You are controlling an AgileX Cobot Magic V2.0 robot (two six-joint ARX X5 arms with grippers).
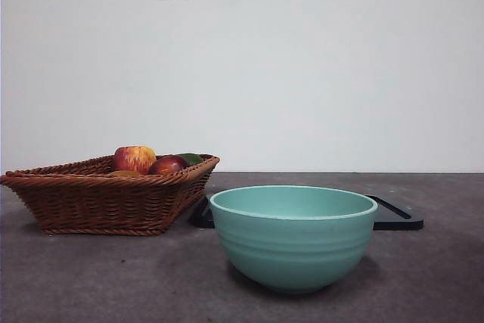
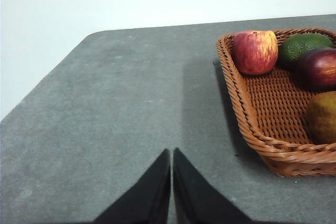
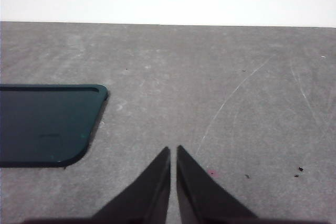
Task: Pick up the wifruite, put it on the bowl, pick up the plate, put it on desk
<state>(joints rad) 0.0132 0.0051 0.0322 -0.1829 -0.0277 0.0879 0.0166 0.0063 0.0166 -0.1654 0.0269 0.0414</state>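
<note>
Front view: basket point(image 1: 98, 202) beside bowl point(image 1: 293, 236) — plate point(image 1: 397, 217) behind.

Desk point(image 1: 91, 277) free in front; basket point(image 1: 106, 202), bowl point(image 1: 293, 236), plate point(image 1: 397, 217) block mid.

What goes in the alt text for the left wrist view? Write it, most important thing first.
A wicker basket on a grey desk holds a red-yellow apple, a green fruit, a dark red fruit and a dull brown wifruite. The left gripper, jaws shut, hangs beside the basket.

Brown wifruite point(image 2: 322, 116) in basket; mint bowl point(image 1: 293, 237) upright on desk point(image 1: 91, 277).
</note>
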